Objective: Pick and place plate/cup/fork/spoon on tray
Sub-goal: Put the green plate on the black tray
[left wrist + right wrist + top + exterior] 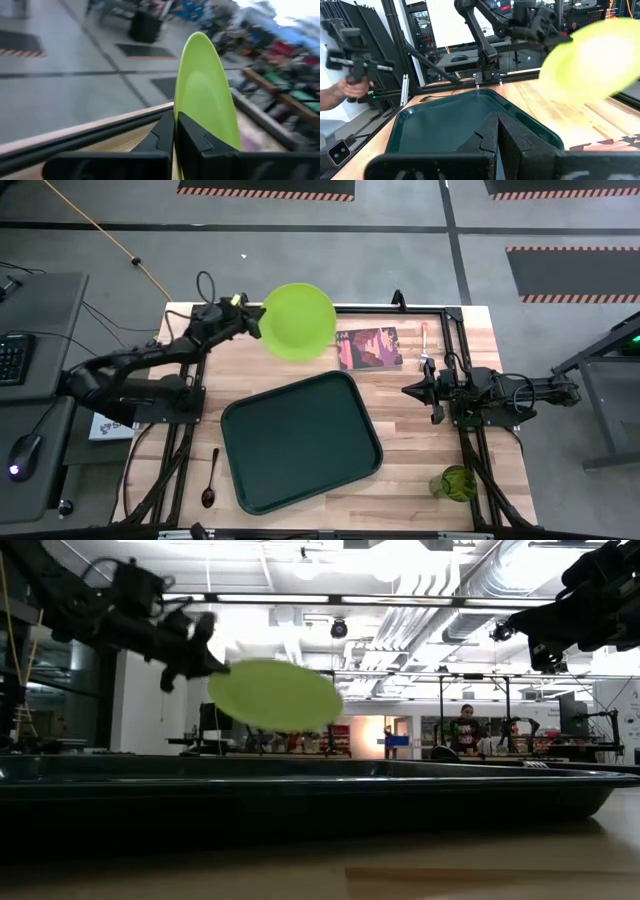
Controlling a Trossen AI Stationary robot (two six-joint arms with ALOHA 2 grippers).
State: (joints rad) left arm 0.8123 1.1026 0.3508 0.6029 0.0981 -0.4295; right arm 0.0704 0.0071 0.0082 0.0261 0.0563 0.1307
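The tray (300,442) lies mid-table. Behind its far edge the plate (298,321) hangs in the air, clamped at its rim by the left gripper (252,320), well above the tray's rim in the low view. Right of the plate, behind the tray's far right corner, lies a book (370,348), with the fork (425,346) just right of it. The right gripper (412,391) hovers right of the tray. The cup (456,483) stands off the tray's near right corner; the spoon (211,479) lies left of the tray.
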